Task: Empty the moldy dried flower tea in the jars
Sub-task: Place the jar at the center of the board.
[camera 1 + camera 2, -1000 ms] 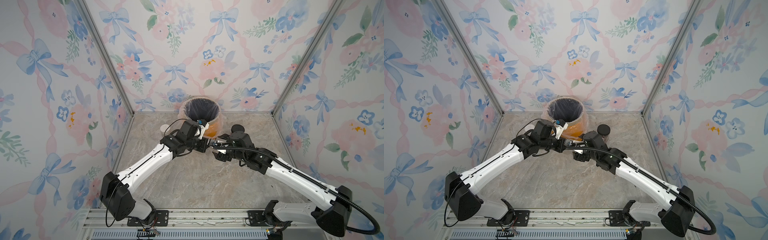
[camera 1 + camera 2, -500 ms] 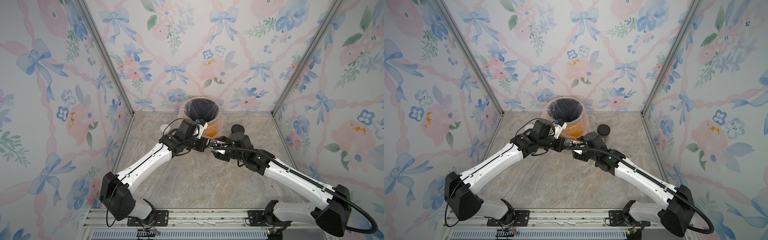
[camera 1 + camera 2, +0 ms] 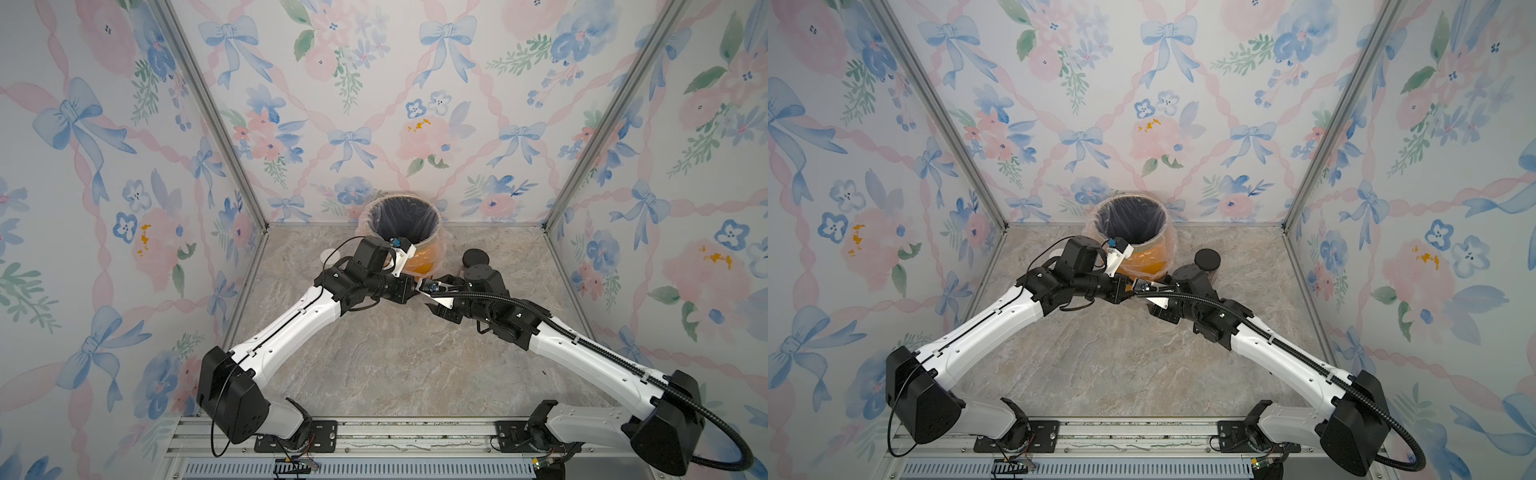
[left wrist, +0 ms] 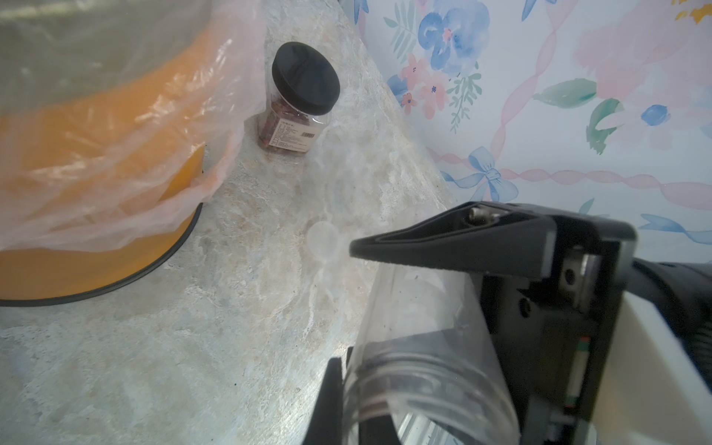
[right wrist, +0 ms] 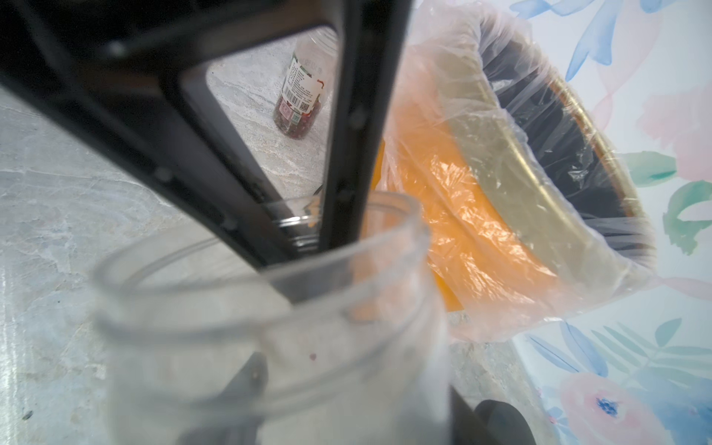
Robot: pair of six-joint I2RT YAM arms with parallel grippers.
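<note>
- In both top views we see a marbled grey-beige tabletop walled with wallpaper of blue bows and pink flowers. The lined orange bin stands at the far edge, with the black-lidded jar just to its right.
- In the left wrist view that jar stands upright and holds reddish tea. Its white label shows a barcode, and the writing is too small for us to read.
- In the right wrist view the left gripper is pinched onto the rim of the empty open jar. The jar sits between the fingers of the right gripper, and we cannot tell whether that gripper has closed on it. Behind, a slim jar of tea has a label with a barcode and a square code, its text illegible.

Bright, even light, soft shadows; the open jar blurs close-up.
</note>
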